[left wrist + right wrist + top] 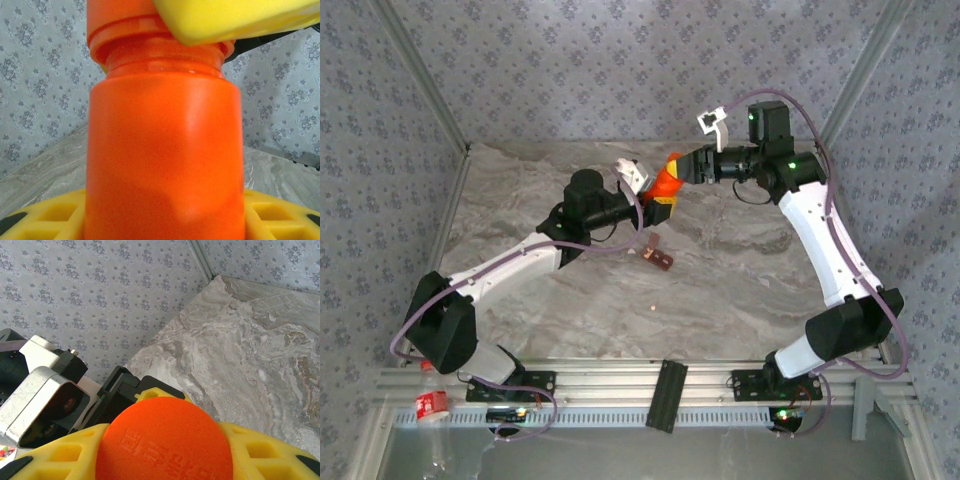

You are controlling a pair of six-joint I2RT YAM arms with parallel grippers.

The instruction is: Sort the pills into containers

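Above the marble table (740, 270), near its centre, I hold the orange pill bottle (665, 186) aloft with both tools. My left gripper (658, 202) pinches its body and my right gripper (680, 168) pinches its cap from 2 o'clock. My left wrist view shows the body upright between yellow fingers (50, 220), with the neck ring bare under the cap. My right wrist view shows the cap's (165, 440) embossed top, wedged between two yellow fingers (260, 450). From the top view alone I see the dark red-brown containers (658, 259) on the table at 6 o'clock from the bottle. One pale pill (653, 306) lies further out at 6 o'clock.
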